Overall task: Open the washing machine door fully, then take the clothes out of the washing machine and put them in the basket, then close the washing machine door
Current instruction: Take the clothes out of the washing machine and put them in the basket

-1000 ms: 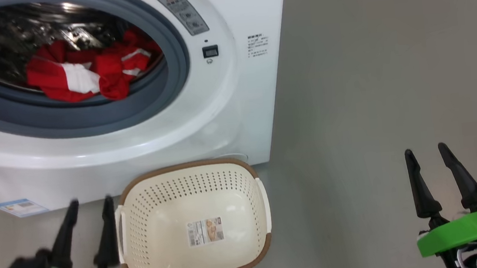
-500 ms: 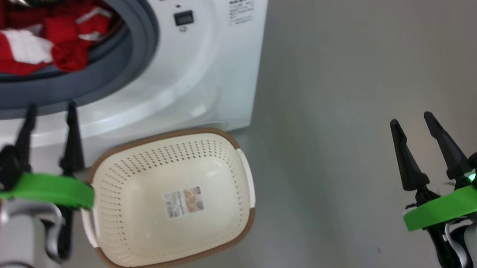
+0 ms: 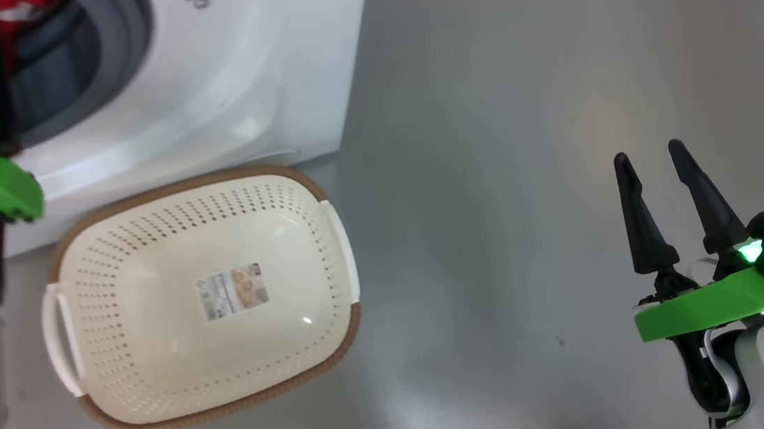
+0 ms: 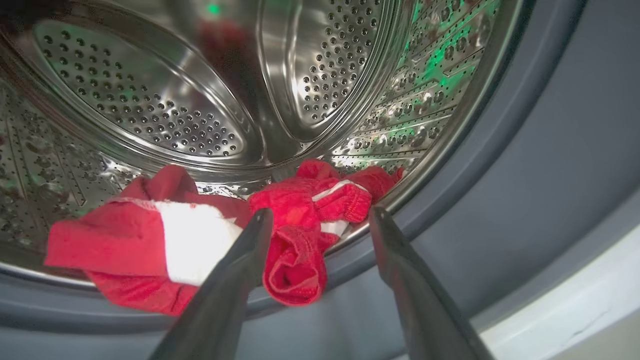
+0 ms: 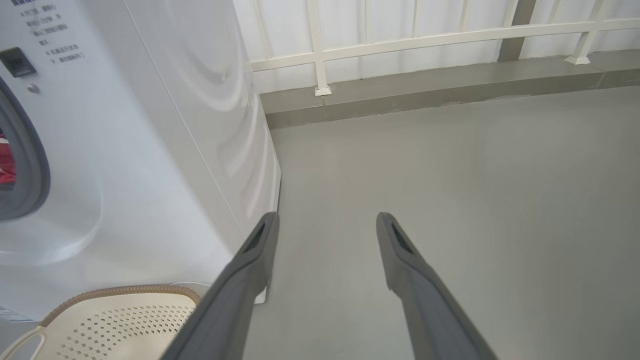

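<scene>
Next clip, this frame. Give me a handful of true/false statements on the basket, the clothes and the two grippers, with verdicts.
1. The basket sits on the floor in front of the washing machine. True.
2. The basket holds none of the clothes. True.
3. The left gripper is shut on the clothes. False: its fingers are spread open at the mouth of the drum, and the clothes ahead of them are not gripped.
4. The right gripper is open and holds nothing. True.
5. The clothes lie on the floor. False: they lie inside the drum.
</scene>
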Tool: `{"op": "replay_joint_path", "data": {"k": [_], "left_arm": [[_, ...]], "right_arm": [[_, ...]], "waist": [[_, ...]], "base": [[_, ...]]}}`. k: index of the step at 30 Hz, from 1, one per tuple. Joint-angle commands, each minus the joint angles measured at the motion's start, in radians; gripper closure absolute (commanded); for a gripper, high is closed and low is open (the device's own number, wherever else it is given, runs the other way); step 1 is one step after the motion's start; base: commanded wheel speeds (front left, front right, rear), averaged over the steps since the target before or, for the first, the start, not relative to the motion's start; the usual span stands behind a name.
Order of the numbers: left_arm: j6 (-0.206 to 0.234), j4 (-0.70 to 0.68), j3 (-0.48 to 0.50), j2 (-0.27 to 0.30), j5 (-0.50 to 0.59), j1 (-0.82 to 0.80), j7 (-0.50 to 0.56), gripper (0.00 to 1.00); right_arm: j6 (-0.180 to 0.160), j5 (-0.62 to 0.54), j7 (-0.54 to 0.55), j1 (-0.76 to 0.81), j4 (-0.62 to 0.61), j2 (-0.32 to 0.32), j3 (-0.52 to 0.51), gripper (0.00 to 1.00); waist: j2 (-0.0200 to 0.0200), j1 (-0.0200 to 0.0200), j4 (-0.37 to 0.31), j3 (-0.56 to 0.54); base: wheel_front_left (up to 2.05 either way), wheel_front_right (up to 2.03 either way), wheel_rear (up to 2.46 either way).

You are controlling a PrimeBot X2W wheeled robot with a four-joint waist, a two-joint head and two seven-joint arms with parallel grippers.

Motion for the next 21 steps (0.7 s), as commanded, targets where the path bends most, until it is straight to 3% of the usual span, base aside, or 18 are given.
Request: {"op": "replay_joint_path", "data": {"k": [1,21], "left_arm": [[0.002,-0.007,0.019,0.056,0.018,-0.023,-0.005,0.0],[0.041,0.313,-0.023,0.179,0.125,-0.279,-0.005,0.0]], "right_arm": [[0.005,0.005,-0.006,-0.008,-0.025,-0.004,0.027,0.0],[0.005,0.035,-0.006,-0.039,-0.056,-0.004,0.101,0.0]], "waist": [[0.0,0.0,-0.035,0.04],[0.0,0.0,-0.124,0.126]], "base": [[0.0,0.0,0.0],[0.0,0.0,0.0]]}}
